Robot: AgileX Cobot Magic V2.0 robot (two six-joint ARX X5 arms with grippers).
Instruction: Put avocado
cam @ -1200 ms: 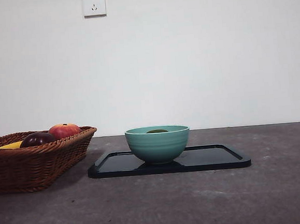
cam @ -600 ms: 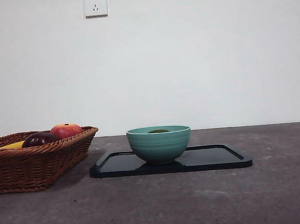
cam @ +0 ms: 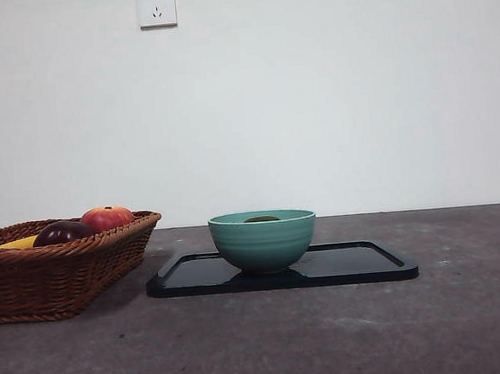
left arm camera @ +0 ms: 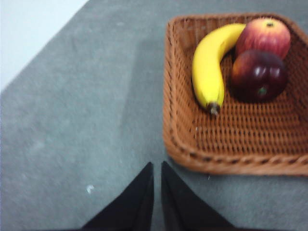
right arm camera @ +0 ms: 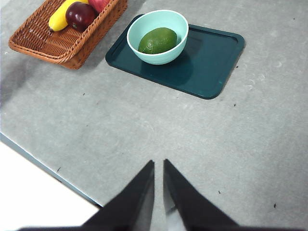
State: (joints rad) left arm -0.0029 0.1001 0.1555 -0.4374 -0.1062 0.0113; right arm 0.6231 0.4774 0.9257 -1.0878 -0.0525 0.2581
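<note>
The dark green avocado (right arm camera: 158, 40) lies inside the teal bowl (right arm camera: 179, 25), which stands on a dark tray (right arm camera: 211, 62). From the front only the avocado's top (cam: 262, 218) peeks over the bowl's rim (cam: 263, 240). My right gripper (right arm camera: 158, 166) is shut and hangs high over bare table, well back from the tray. My left gripper (left arm camera: 157, 168) is shut too, holding nothing, just outside the near wall of the wicker basket (left arm camera: 185, 144).
The basket (cam: 57, 271) at the left holds a banana (left arm camera: 211, 62), a red-orange apple (left arm camera: 263, 36) and a dark purple fruit (left arm camera: 259, 76). The tray (cam: 360, 265) sits mid-table. A white wall with a socket (cam: 156, 5) backs the table.
</note>
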